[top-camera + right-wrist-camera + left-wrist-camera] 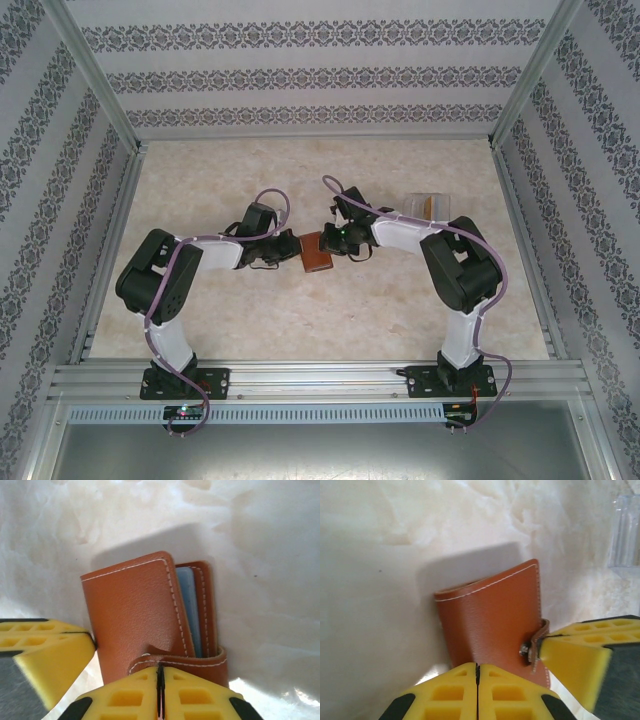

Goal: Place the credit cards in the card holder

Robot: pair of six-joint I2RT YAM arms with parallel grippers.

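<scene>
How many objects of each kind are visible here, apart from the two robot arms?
brown card holder: 1
blue-grey card, tucked inside the holder: 1
clear plastic box: 1
Total: 3

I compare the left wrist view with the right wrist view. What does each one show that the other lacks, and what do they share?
Left wrist view: the strap's metal stud, and a clear plastic box at the upper right. Right wrist view: a blue-grey card tucked inside the card holder. Shared: the brown card holder on the pale marbled table, with the left claw shut and the right claw slightly open at its edges.
</scene>
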